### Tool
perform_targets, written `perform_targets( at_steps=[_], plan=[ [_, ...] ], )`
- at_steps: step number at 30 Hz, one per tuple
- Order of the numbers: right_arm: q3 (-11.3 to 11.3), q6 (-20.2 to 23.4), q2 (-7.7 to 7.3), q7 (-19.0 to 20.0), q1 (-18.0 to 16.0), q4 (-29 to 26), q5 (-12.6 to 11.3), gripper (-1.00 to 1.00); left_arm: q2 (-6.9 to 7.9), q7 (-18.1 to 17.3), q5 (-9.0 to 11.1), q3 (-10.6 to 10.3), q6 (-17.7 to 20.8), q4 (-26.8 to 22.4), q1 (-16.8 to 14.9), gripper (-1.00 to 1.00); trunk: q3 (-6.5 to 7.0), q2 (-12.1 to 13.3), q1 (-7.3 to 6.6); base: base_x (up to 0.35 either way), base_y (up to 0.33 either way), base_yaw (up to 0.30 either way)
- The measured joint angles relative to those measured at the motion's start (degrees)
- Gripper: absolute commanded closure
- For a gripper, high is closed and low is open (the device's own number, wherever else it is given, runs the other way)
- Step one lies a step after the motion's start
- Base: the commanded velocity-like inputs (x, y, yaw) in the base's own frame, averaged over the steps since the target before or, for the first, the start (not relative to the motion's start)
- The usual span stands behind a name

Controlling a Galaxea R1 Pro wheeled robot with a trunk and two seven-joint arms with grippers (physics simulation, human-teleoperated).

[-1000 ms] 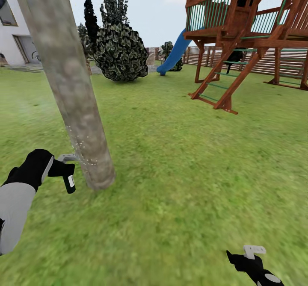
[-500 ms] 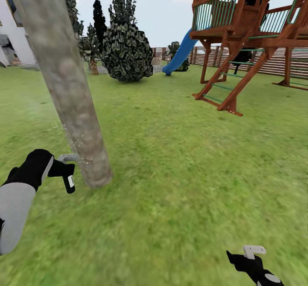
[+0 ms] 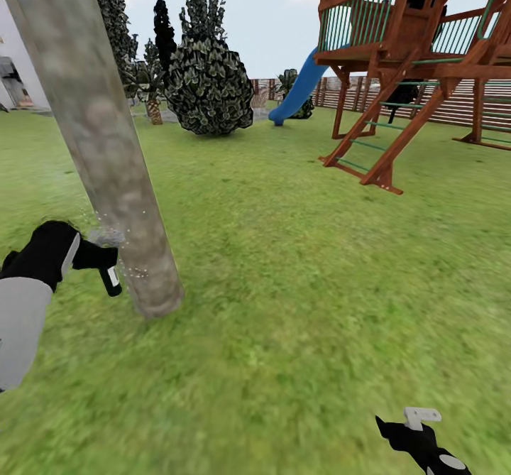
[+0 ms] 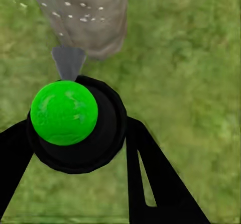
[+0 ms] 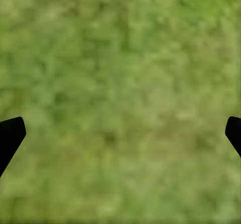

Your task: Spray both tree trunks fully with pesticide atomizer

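Black atomizer [image 3: 110,276] sits pinched in your left hand [image 3: 99,262] at lower left, nozzle against the speckled trunk [image 3: 106,148]; your right hand [image 5: 120,133] is spread over grass [image 3: 319,283].

Wooden play tower [image 3: 411,49], blue slide [image 3: 298,91], round bush [image 3: 209,88]

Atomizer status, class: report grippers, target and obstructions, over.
Left gripper shut on pesticide atomizer, nozzle at tree trunk. White specks low on trunk. Right gripper open over grass. Nothing between nozzle and trunk.
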Motion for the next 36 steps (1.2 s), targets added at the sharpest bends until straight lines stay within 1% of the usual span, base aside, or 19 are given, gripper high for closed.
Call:
perform_targets(
  at_steps=[1,2,3,6,8,9,10,11,12,17,19,23,25,28,30,32,34,35,36],
  plan=[
    [0.00,0.00,0.00,0.00,0.00,0.00,0.00,-1.00,-0.07,-0.09,0.31,0.05,0.02,0.00,1.88,1.00,0.00,0.00,0.00,0.000,0.000,0.000],
    [0.00,0.00,0.00,0.00,0.00,-0.01,-0.01,-1.00,-0.28,-0.21,0.82,0.09,-0.14,-0.03,4.83,1.00,0.00,0.00,0.00,0.000,0.000,0.000],
    [0.00,0.00,0.00,0.00,0.00,0.00,-0.01,-1.00,-0.39,-0.27,0.31,0.10,-0.40,-0.10,6.81,1.00,0.00,0.00,0.00,0.000,0.000,0.000],
    [0.00,0.00,0.00,0.00,0.00,-0.06,-0.01,-1.00,-0.37,-0.42,0.69,0.28,-0.33,-1.03,8.58,1.00,0.01,-0.01,-0.01,0.000,0.000,0.000],
    [0.00,0.00,0.00,0.02,0.00,-0.04,-0.01,-1.00,-0.09,-0.32,0.40,0.23,-0.14,-2.64,8.16,1.00,0.01,-0.01,-0.01,0.000,0.000,0.000],
    [0.00,0.00,0.00,0.02,0.00,-0.07,-0.01,-1.00,0.45,-0.22,-0.35,0.21,-0.07,-3.92,6.44,1.00,0.02,-0.01,-0.01,0.000,0.000,0.000],
    [0.00,0.00,0.00,0.01,0.00,-0.05,-0.02,-1.00,0.83,-0.18,-0.04,0.15,0.25,-4.76,2.96,1.00,0.02,-0.01,-0.01,0.000,0.000,0.000],
    [0.00,0.00,0.00,0.01,0.00,-0.04,-0.02,-1.00,0.92,-0.15,0.55,0.13,0.45,-4.92,0.91,1.00,0.02,-0.01,-0.01,0.000,0.000,0.000],
    [0.00,0.00,0.00,0.01,0.00,-0.05,0.00,-1.00,0.95,-0.12,0.15,0.11,0.46,-5.01,-0.14,1.00,0.02,-0.01,-0.01,0.000,0.000,0.000],
    [0.00,0.00,0.00,0.00,0.00,-0.01,0.00,-1.00,0.99,-0.11,0.12,0.12,0.51,-5.14,-1.15,1.00,0.01,-0.01,-0.01,0.000,0.000,0.000],
    [0.00,0.00,0.00,0.01,0.00,-0.04,0.00,-1.00,0.94,-0.10,0.24,0.07,0.57,-5.24,-2.46,1.00,0.01,-0.01,-0.01,0.000,0.000,0.000],
    [0.00,0.00,0.00,0.00,0.00,0.00,0.02,-1.00,0.84,-0.15,0.12,0.00,0.52,-5.09,-1.50,1.00,0.01,0.00,0.00,-0.054,0.000,0.000],
    [0.00,0.00,0.00,0.01,0.00,0.00,0.05,-1.00,0.73,-0.15,0.06,0.00,0.43,-5.05,0.66,1.00,0.00,0.00,0.03,-0.232,0.000,0.000],
    [0.00,0.00,0.00,0.02,0.00,0.00,0.02,-1.00,0.63,-0.15,0.19,0.06,0.41,-5.18,1.07,1.00,0.01,0.00,0.00,-0.050,0.000,0.000],
    [0.00,0.00,0.00,0.00,0.00,0.00,0.02,-1.00,0.73,-0.09,0.05,0.03,0.38,-5.31,0.29,1.00,0.01,-0.01,-0.01,-0.003,0.000,0.000],
    [0.00,0.00,0.00,0.01,0.00,0.00,0.02,-1.00,0.56,-0.07,0.36,-0.01,0.45,-5.83,-2.04,1.00,0.02,-0.01,-0.01,0.000,0.000,0.000],
    [0.00,0.00,0.00,0.02,0.00,-0.01,0.02,-1.00,0.43,-0.06,0.13,-0.12,0.40,-5.97,-2.38,1.00,0.01,-0.01,-0.01,0.000,0.000,0.000],
    [0.00,0.00,0.00,0.03,0.00,-0.01,0.00,-1.00,0.42,-0.07,0.18,-0.11,0.35,-5.67,-1.67,1.00,0.00,0.00,0.00,0.000,0.000,0.000],
    [0.00,0.00,0.00,0.03,0.00,-0.02,-0.01,-1.00,0.30,-0.12,0.85,0.00,0.14,-5.87,1.02,1.00,0.01,0.00,0.00,0.000,0.000,0.000]
  ],
)
